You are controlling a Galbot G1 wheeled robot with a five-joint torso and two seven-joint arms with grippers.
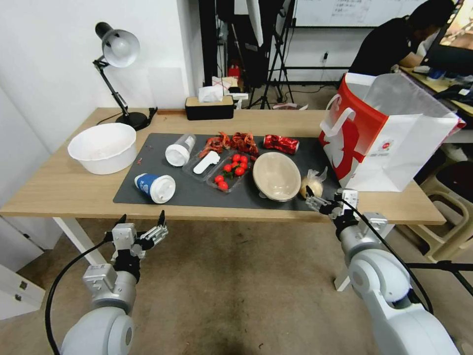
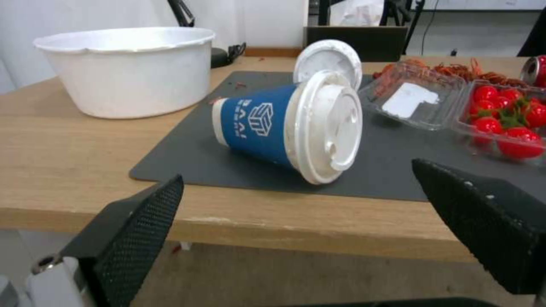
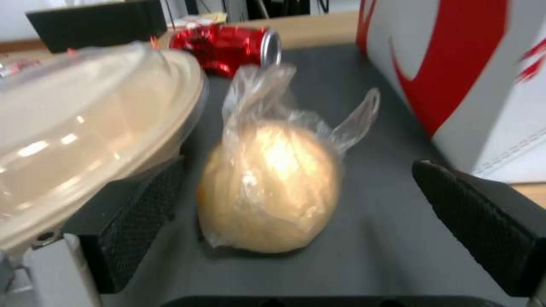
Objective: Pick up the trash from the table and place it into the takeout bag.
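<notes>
Right gripper [image 3: 296, 238] sits at the desk [image 1: 59, 187] edge, jaws apart either side of the bun in clear plastic bag [image 3: 270, 192], between bowl [image 3: 85, 128] and takeout bag [image 3: 455, 76]. Judge it light, soft, slippery film: you should pinch the bun's body gently. Left gripper [image 1: 140, 222] waits, jaws apart, before the blue paper cup [image 2: 284, 125].

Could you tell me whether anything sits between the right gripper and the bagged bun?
Nothing visible does. The right gripper is open at the table's near edge with the bun straight ahead on the mat; the beige bowl and takeout bag flank it.
</notes>
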